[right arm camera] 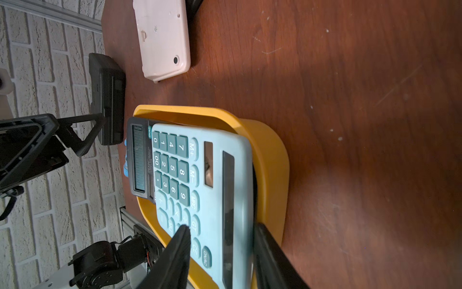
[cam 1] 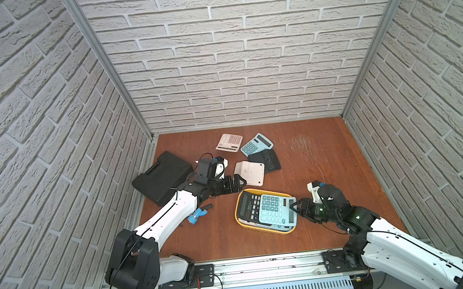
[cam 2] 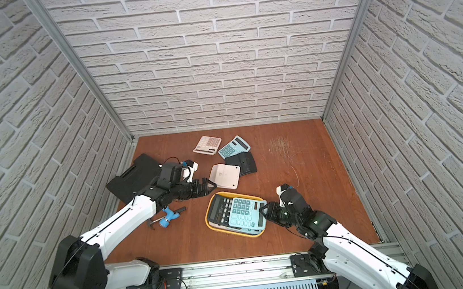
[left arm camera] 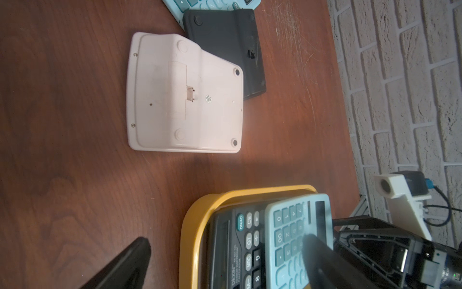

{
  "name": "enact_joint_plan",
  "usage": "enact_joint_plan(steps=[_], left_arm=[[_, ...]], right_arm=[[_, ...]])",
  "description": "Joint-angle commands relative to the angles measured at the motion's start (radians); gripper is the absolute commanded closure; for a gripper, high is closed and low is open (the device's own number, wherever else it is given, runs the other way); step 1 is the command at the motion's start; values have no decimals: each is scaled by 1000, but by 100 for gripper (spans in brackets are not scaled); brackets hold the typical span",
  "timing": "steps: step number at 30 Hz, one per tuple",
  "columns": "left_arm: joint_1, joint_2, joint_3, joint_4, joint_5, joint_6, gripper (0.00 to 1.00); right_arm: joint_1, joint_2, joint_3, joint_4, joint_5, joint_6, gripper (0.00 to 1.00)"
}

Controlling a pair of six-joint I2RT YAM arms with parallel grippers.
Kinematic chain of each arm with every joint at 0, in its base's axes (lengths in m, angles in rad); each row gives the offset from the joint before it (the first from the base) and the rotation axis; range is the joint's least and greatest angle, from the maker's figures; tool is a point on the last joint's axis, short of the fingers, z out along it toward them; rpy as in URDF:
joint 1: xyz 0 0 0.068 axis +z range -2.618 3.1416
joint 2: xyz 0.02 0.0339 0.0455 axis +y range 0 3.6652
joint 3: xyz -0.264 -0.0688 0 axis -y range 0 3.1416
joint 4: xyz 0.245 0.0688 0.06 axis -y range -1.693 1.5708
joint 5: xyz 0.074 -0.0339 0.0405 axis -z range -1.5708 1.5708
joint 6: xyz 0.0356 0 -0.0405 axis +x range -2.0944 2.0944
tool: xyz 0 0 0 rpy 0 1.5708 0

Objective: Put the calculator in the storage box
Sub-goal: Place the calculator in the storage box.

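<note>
the yellow storage box (right arm camera: 272,162) sits on the brown table (cam 1: 331,169). the blue calculator (cam 1: 275,210) lies inside it, keys up, over the box's right half. its display end points toward the box's right wall, and its other end rests on a black calculator (cam 1: 247,205) that lies keys up in the box's left half.

the right gripper (cam 1: 293,208) is at the box's right wall. in the right wrist view its jaws stand partway apart astride the display end of the blue calculator. one finger (right arm camera: 178,247) is over the keys and the other is down between the calculator's edge and the box wall. whether they press on the calculator i cannot tell.

the left gripper (cam 1: 242,180) hangs over the table just beyond the box's far left corner, jaws wide apart with nothing between them. in the left wrist view one finger (left arm camera: 130,262) is off to the side of the box and the other crosses in front of the blue calculator.

beyond the box, toward the back wall, a pink calculator (cam 1: 250,172) lies face down near the box's far rim. a dark calculator (cam 1: 266,160), also face down, has one edge hidden behind it. farther beyond the box, a second blue calculator (cam 1: 255,144) and a pale calculator (cam 1: 228,142) lie keys up, side by side. well to the box's left, a black case (cam 1: 162,176) lies by the side wall. a small blue-handled tool (cam 1: 198,214) lies on the table near the box's left side, beside the left arm.
</note>
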Motion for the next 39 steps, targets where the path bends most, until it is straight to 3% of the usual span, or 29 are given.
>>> enact_joint_plan(steps=[1, 7, 8, 13, 24, 39], left_arm=[[4, 2, -26, 40, -13, -7, 2], [-31, 22, -90, 105, -12, -40, 2], [-37, 26, -101, 116, -10, -45, 2], [-69, 15, -128, 143, -10, -68, 1], [-104, -34, -129, 104, -61, -72, 2], [-38, -131, -148, 14, -145, -41, 2]], right_arm=[[7, -17, 37, -84, 44, -54, 48], [7, -16, 51, -115, 82, -110, 43], [4, -14, 50, -106, 81, -118, 38], [-2, 51, 79, -67, 39, -182, 33], [-48, 234, 136, 31, -96, -276, 32], [-100, 464, 233, 143, -262, -343, 32]])
